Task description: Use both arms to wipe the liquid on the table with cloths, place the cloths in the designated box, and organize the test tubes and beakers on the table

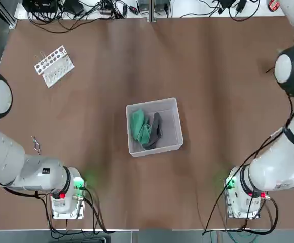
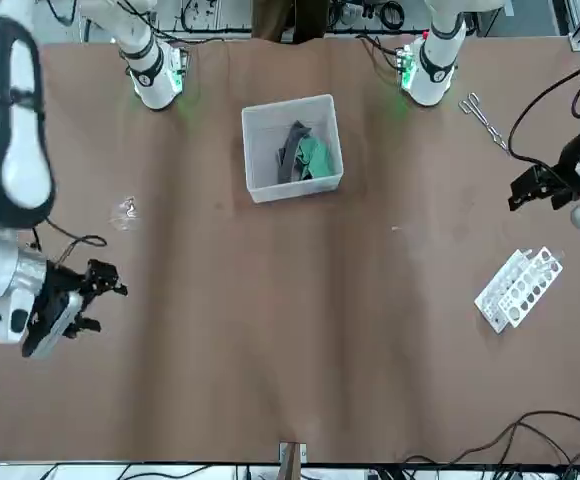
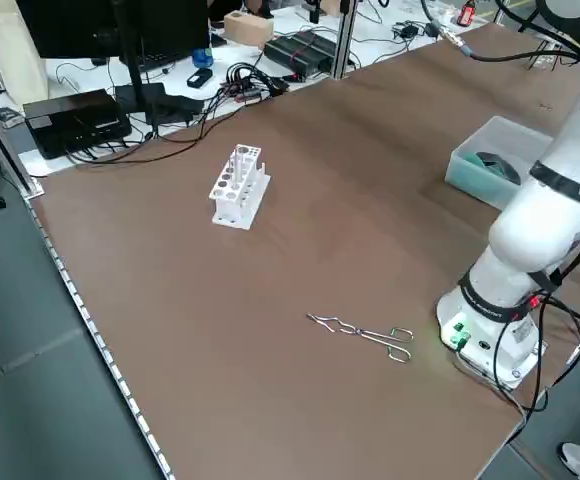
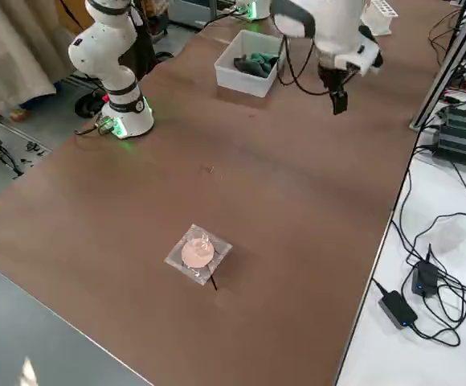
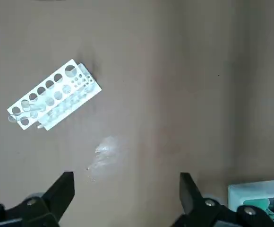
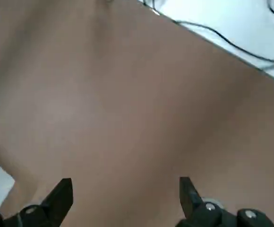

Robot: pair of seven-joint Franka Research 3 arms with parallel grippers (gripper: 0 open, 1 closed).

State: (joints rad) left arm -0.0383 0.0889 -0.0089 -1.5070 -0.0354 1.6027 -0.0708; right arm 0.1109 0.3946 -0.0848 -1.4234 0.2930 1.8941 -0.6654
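Both cloths (image 1: pixel 146 129) are already lying in the box (image 1: pixel 154 105) at the middle of the surface (image 1: pixel 213 91), green beside grey, so you are working on the tidying step now.

Your right hand (image 2: pixel 98 283) is hanging released and empty over bare surface, well out toward the robot's right edge. The small clear petri dish (image 2: pixel 125 211) is sitting on that same side, between that hand and the right arm's base, well apart from the box. Bring the hand over it from above, line the fingers (image 6: pixel 61 196) up across the rim, and close gently; glass this light will probably skid or tip if one finger touches first.

Your left hand (image 5: pixel 126 201) is also released, holding nothing, parked above the surface with the rack (image 5: pixel 54 100) in its sight. The rack is standing near the far left corner, with what look like tubes in it, though you cannot tell how many. Tongs (image 3: pixel 365 333) are lying close to the left base; keep the elbow clear of them. A faint pale smear (image 5: pixel 106 150) is showing near the rack, so check whether it is leftover liquid.
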